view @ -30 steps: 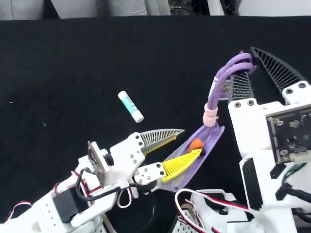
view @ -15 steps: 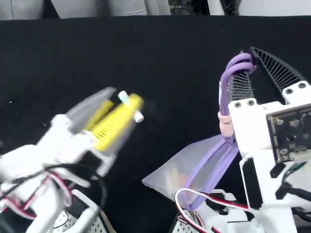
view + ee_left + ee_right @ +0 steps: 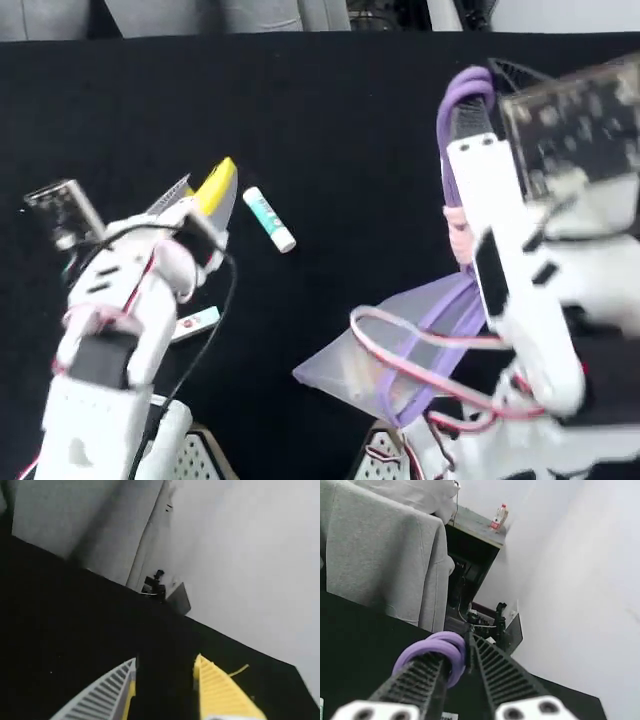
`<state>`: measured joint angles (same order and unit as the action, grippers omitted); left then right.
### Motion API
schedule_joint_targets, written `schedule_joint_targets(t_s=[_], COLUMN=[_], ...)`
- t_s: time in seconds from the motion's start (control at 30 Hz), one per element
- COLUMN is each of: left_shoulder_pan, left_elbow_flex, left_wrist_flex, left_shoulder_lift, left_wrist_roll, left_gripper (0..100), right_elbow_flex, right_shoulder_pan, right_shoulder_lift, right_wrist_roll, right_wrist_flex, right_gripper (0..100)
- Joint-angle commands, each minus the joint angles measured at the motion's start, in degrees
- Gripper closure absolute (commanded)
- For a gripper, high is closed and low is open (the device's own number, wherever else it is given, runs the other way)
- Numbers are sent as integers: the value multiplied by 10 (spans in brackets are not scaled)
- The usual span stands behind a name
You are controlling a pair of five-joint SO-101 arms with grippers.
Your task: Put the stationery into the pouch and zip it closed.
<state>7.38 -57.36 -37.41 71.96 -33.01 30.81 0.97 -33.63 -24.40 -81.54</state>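
Here, a translucent purple pouch (image 3: 385, 365) is held up by its looped purple strap (image 3: 432, 655), pinched in the right jaws. The left jaws, spread and empty, hover beside a white-and-teal glue stick (image 3: 268, 219) lying on the black tabletop (image 3: 330, 120), not yet packed; zipping likely remains

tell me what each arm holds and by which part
Right end effector grips the pouch by its purple strap loop; left end effector is open, holding nothing.
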Motion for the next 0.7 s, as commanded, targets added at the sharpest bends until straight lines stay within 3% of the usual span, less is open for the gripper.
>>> schedule_joint_targets(t_s=[0.0, 0.13, 0.37, 0.67], left_shoulder_pan=[3, 7, 8, 8], left_elbow_flex=[-2, 18, 115, 193], left_wrist_flex=[88, 159, 169, 168], left_shoulder_lift=[-179, -341, -558, -686], left_wrist_roll=[-6, -5, -9, -44], left_gripper=[808, 808, 809, 809], right_elbow_flex=[-15, -14, -16, -17], right_shoulder_pan=[-4, -4, -4, -4], right_shoulder_lift=[-10, -10, -10, -10], right_wrist_roll=[36, 58, 64, 64], right_wrist_flex=[48, 55, 65, 66], right_gripper=[986, 986, 986, 986])
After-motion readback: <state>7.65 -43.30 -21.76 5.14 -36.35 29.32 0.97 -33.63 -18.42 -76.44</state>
